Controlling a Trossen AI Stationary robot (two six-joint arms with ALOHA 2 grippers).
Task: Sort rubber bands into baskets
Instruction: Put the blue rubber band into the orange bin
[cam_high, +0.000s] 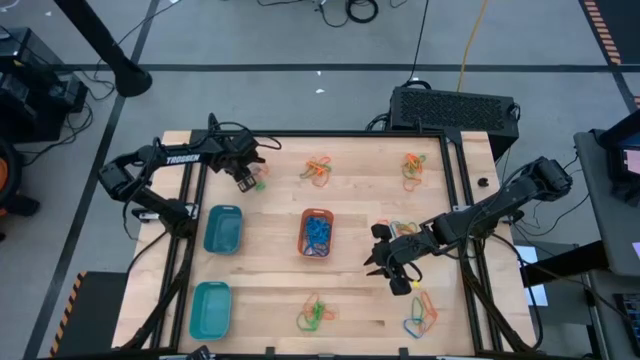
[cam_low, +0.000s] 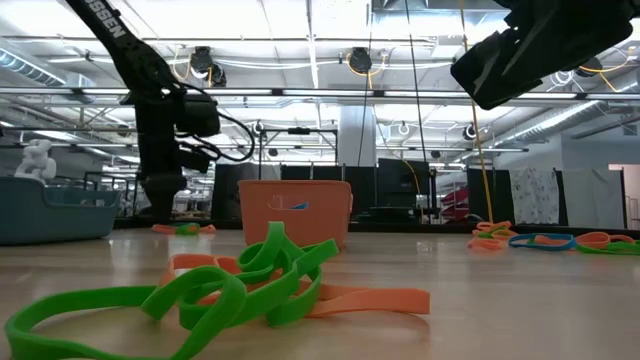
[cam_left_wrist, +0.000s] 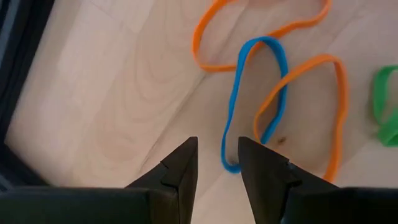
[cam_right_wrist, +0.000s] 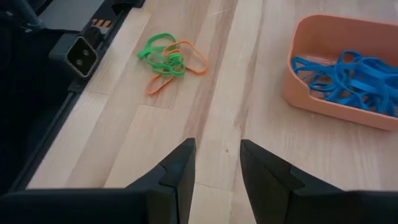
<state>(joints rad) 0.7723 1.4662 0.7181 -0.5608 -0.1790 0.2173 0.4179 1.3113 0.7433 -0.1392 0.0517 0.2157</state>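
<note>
Rubber bands: thin, limp, feather-light loops, judged prone to snag on neighbours; best pinched across a single strand at a free end. A blue band (cam_left_wrist: 255, 106) is seen tangled with orange bands (cam_left_wrist: 305, 112) on the table (cam_high: 270, 280) near its far left corner, directly ahead of the left gripper (cam_left_wrist: 217, 163), whose jaws stand narrowly parted and empty. Blue bands (cam_right_wrist: 345, 74) are already held in the orange basket (cam_high: 316, 232) at centre. The right gripper (cam_right_wrist: 216, 163), likewise narrowly parted and empty, is poised above bare wood.
</note>
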